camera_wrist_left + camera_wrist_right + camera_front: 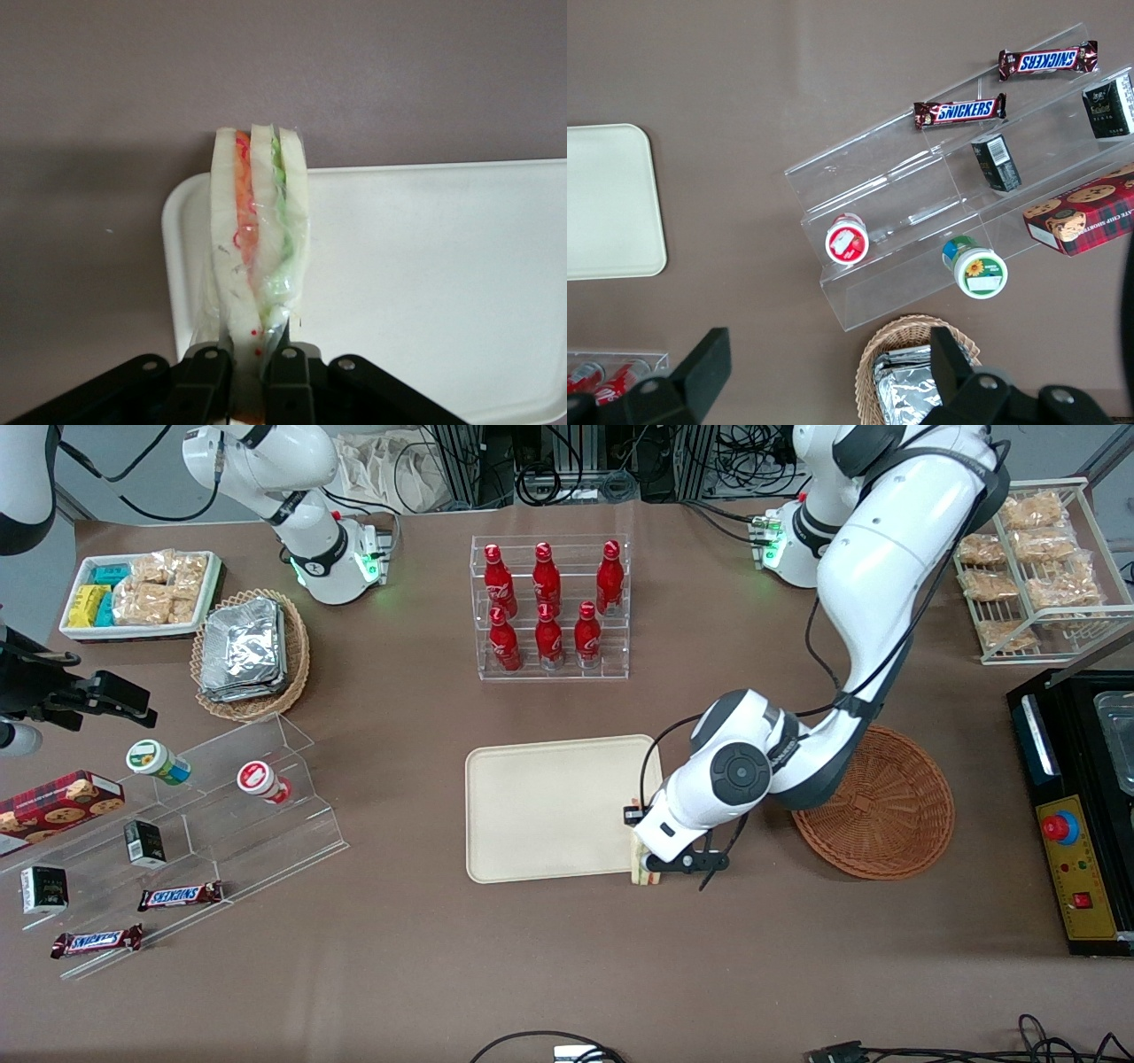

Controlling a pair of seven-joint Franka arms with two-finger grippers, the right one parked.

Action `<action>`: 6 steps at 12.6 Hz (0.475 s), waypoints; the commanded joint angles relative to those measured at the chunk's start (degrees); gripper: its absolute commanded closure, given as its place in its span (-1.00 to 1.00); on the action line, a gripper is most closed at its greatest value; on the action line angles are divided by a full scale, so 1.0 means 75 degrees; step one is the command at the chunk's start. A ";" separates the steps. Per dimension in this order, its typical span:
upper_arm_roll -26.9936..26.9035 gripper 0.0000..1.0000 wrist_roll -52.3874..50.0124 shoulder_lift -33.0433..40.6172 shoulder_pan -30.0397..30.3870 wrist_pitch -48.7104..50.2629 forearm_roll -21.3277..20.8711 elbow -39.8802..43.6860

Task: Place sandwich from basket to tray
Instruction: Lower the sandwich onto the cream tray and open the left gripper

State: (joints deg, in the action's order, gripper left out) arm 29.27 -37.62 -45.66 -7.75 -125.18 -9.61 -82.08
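The tool (248, 372) was clamped tight on the sandwich (257, 257), fingers (211, 376) pinching the narrow end of the wedge so the wrapped bread stood out from them, orange-red layer on one side and green on the other (you could see the clear wrap bunched up right at the grip). In the front view the tool (654, 864) hung over the corner of the tray (549, 806) that sits nearest the front camera on the basket's side, with the sandwich (644, 875) poking out right at the tray's edge. Couldn't tell if it was touching the tray or just above it. The tray itself was bare. The basket (890, 815) sat just beside the tray on the brown table (567, 957), toward the working arm's end, with nothing in it, partly covered by the arm.
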 commanded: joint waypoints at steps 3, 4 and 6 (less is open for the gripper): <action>-0.0035 0.77 -0.1509 -0.0136 -0.0513 0.0003 -0.0161 0.0233; -0.0024 0.76 -0.1685 -0.0101 -0.0560 0.0015 -0.0149 0.0175; -0.0024 0.61 -0.1769 -0.0077 -0.0572 0.0027 -0.0184 -0.0140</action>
State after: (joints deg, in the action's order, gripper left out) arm 29.30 -49.00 -46.29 -11.61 -125.29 -9.78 -82.13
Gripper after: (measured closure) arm 0.846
